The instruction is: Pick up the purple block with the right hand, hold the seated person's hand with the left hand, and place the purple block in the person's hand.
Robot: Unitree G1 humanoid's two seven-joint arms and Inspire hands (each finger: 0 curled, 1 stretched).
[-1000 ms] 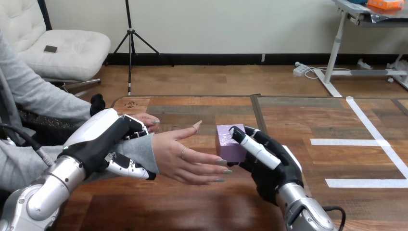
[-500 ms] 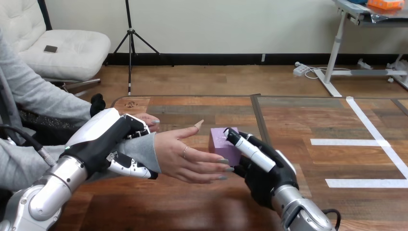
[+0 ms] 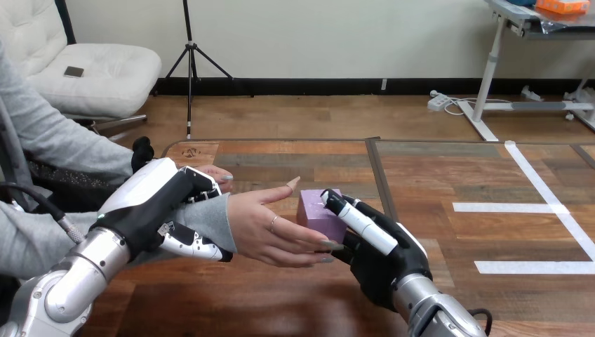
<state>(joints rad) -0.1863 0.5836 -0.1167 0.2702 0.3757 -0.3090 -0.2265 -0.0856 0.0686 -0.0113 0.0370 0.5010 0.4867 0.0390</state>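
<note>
**Purple block held at the fingers of an open hand**

Reaching in low from the right across the wooden table [image 3: 281,302] with the right hand [image 3: 382,263], fingers [image 3: 361,223] and thumb clamped on the purple block [image 3: 312,209]. Gripping the block from its right side, clear of the tabletop. At the left, at much the same depth, wrapping the left hand [image 3: 151,200] round the person's wrist [image 3: 207,221] in its grey sleeve, curled over and under it. Between the two robot hands, steadying the person's hand [image 3: 263,225], open and stretched toward the right hand. Holding the block just above those outstretched fingertips, beside the raised thumb; cannot tell whether touching. Farther back, behind the left hand, lying on the table: the person's other hand [image 3: 219,174].
</note>
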